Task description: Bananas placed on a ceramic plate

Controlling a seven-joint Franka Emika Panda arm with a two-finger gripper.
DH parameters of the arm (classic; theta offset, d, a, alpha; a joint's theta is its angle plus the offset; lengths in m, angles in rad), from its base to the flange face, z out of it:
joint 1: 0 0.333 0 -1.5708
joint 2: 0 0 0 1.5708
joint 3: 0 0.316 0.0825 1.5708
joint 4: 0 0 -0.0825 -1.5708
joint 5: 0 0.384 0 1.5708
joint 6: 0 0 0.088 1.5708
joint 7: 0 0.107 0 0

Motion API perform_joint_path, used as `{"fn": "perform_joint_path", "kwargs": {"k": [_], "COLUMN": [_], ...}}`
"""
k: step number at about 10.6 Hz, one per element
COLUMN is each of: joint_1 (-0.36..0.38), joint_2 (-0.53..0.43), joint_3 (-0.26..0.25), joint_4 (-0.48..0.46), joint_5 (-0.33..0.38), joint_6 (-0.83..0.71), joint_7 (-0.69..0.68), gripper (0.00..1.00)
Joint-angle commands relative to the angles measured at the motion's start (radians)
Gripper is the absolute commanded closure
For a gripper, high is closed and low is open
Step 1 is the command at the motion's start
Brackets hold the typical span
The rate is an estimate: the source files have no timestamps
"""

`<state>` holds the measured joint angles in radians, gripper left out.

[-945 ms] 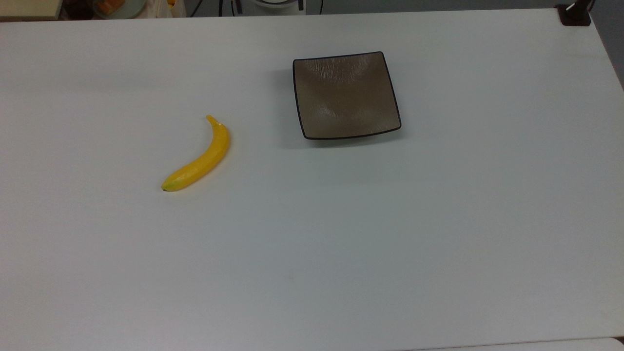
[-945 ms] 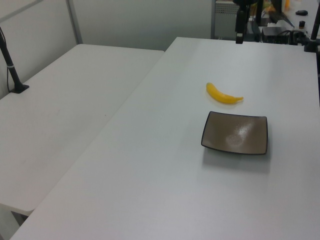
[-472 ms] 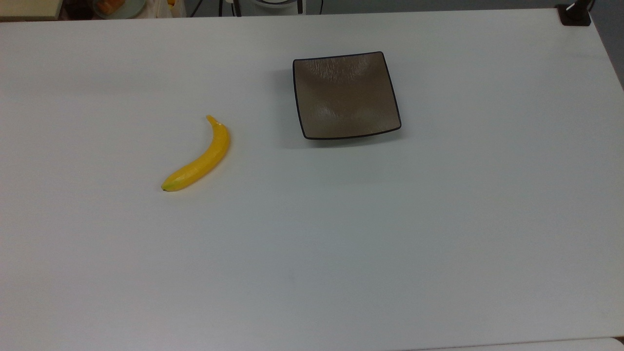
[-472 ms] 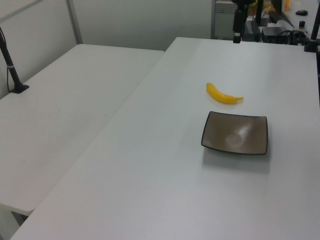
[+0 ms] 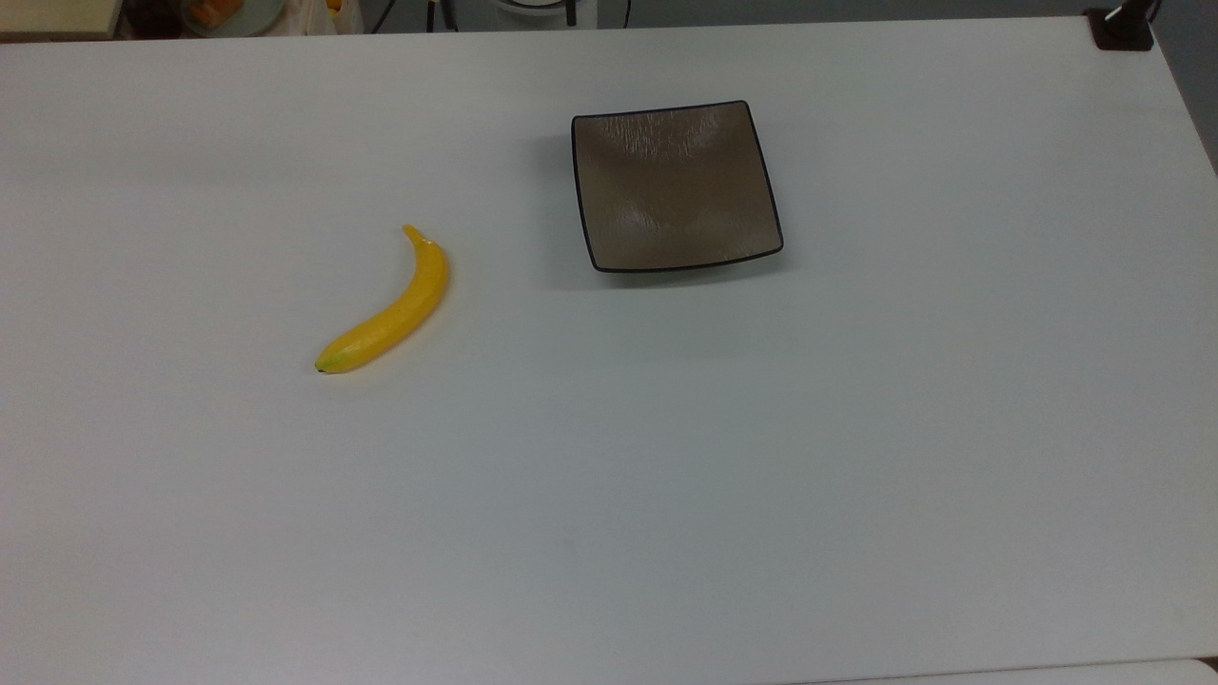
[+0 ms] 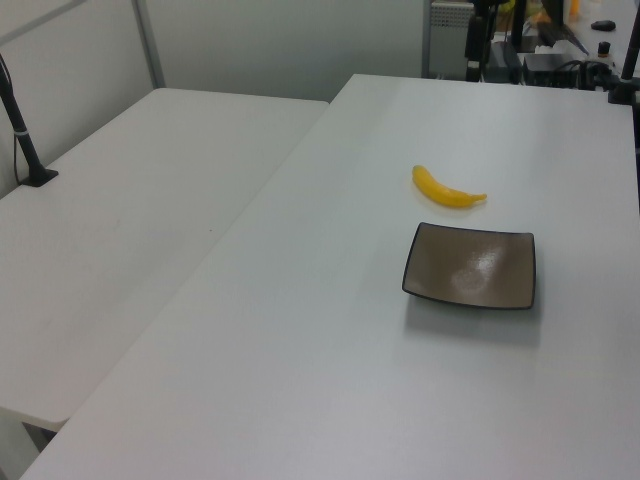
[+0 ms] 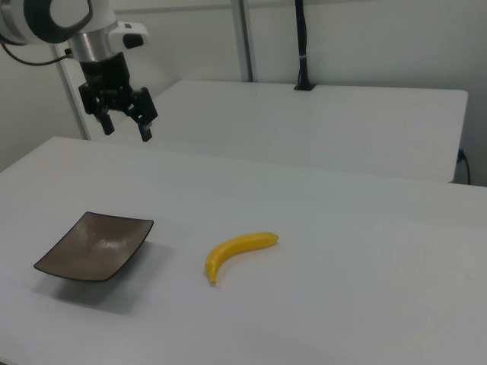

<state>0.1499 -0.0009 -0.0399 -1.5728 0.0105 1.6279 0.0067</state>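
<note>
You're at the very start: nothing grasped, reach step not begun. The banana (image 5: 388, 306) lies flat on the white desk (image 5: 666, 476), well apart from the ceramic plate (image 5: 676, 186), on the top view's left of it; stem tip points up-frame toward the plate side, blunt end down-left. In the right view the banana (image 7: 237, 251) sits on the right view's right of the plate (image 7: 93, 246), not touching it. The plate holds nothing.

The claw (image 7: 122, 122) hangs high above the desk in the right view, back behind the plate, fingers spread apart and holding nothing.

Next move, as I judge it: bring the claw over the banana's middle, turn the fingers across its curve, drop, close, then lift and carry to the plate centre. The banana looks smooth, so a grip off-centre could let it swing or slip.

Hard to make out: in the left view, dark hardware at the top edge is cut off and I can't tell what's what there. Clutter past the desk's far edge in the top view is cropped too
</note>
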Motion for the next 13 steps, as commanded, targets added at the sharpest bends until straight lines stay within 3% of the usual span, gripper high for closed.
{"fn": "perform_joint_path", "kwargs": {"k": [1,3,5,8,13], "joint_1": [-0.077,-0.151,-0.220,-0.250,-0.260], "joint_2": [0.039,0.097,0.116,0.174,0.255], "joint_3": [-0.003,0.001,0.003,0.003,0.012], "joint_4": [0.088,0.147,0.148,0.129,0.019], "joint_5": [0.022,0.023,0.032,0.034,0.043], "joint_6": [0.000,0.003,0.016,0.023,0.206], "joint_7": [0.093,0.175,0.180,0.180,0.203], "gripper": [0.00,0.00,0.00,0.00,0.00]}}
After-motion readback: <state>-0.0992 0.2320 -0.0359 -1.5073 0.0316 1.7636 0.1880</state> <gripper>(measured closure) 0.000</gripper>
